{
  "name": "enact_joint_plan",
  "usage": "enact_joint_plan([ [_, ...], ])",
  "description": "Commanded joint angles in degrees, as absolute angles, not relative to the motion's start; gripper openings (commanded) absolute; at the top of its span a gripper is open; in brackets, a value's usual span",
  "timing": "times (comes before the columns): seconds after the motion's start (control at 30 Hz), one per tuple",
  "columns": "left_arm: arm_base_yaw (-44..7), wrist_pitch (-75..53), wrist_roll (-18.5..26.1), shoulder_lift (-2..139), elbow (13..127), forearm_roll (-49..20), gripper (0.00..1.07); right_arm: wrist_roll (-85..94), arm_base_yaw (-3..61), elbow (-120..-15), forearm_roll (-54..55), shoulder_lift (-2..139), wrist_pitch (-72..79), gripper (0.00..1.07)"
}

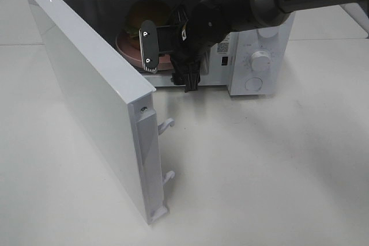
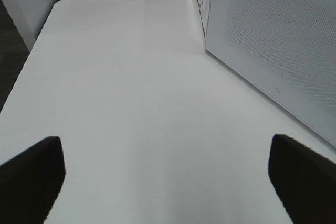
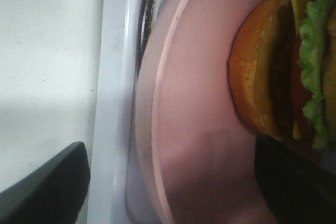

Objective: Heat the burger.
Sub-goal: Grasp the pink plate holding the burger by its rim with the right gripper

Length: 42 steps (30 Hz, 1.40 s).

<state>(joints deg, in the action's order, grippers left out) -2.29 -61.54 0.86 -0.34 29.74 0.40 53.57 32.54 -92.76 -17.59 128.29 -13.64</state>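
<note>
Door: door of the oven stands swung wide, nearest the high camera, its latch hooks free; judged from this, shutting it is a step not yet done.
Left claw: left gripper hangs over bare table just beside the door's mesh side, jaws wide apart, holding nothing.
Step in hand: likely letting go of the plate inside the oven and drawing the right arm out.
How to do it well: keep the jaws spread and pull straight back out of the oven mouth, level, so neither finger drags the plate's rim over the sill; clear the door's swing before anything pushes it shut.
Right claw: right gripper sits at the oven mouth, jaws apart, one on either side of the plate's near edge; whether a finger touches the rim, I cannot tell.
Burger: burger rests on the plate inside the oven, just beyond the right gripper's tips and not held by them.
</note>
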Motion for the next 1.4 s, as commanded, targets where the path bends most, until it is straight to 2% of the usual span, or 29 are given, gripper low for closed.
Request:
enact_joint_plan([
  [0.03,-2.1,-61.4,0.8,-0.4,29.7,0.0,0.98,53.1,31.7,-94.8,-17.9,129.2,-14.3,0.82],
  [0.4,-2.1,-61.4,0.8,-0.4,29.7,0.0,0.98,51.3,31.5,-100.8,-17.7,133.4,-15.6,0.80],
  [0.93,-2.1,-61.4,0.8,-0.4,29.7,0.0,0.98,50.7,34.1,-101.2,-15.0,134.2,-17.0,0.73],
  [1.0,-2.1,-61.4,0.8,-0.4,29.7,0.0,0.98,50.7,35.1,-101.2,-15.0,134.2,-17.5,0.66],
  [1.03,-2.1,-61.4,0.8,-0.4,29.7,0.0,0.98,50.7,35.1,-101.2,-15.0,134.2,-17.5,0.66],
  [1.07,-2.1,-61.4,0.8,-0.4,29.7,0.0,0.98,50.7,35.9,-101.2,-14.7,134.1,-17.8,0.58],
  [1.1,-2.1,-61.4,0.8,-0.4,29.7,0.0,0.98,50.7,35.9,-101.2,-14.7,134.1,-17.8,0.58],
  [1.13,-2.1,-61.4,0.8,-0.5,29.7,0.7,0.98,50.5,36.5,-101.2,-14.7,134.0,-18.4,0.49],
  [1.2,-2.1,-61.4,0.8,-0.5,29.7,0.7,0.98,50.5,37.0,-101.2,-14.7,134.0,-18.6,0.45],
  [1.23,-2.1,-61.4,0.8,-0.5,29.7,0.7,0.98,50.5,37.5,-101.2,-14.3,133.7,-19.3,0.34],
  [1.27,-2.1,-61.4,0.8,-0.5,29.7,0.7,0.98,50.5,37.5,-101.2,-14.3,133.7,-19.3,0.34],
  [1.3,-2.1,-61.4,0.8,-0.5,29.7,0.7,0.98,50.5,38.0,-101.2,-12.8,133.6,-20.1,0.22],
  [1.33,-2.1,-61.4,0.8,-0.5,29.7,0.7,0.98,50.5,38.4,-101.2,-11.9,133.5,-20.3,0.17],
  [1.37,-2.1,-61.4,0.8,-0.5,29.7,0.7,0.98,50.5,38.4,-101.2,-11.9,133.5,-20.3,0.17],
  [1.4,-2.1,-61.4,0.8,-0.5,29.7,0.7,0.98,50.5,38.4,-101.2,-10.6,133.3,-20.5,0.06],
])
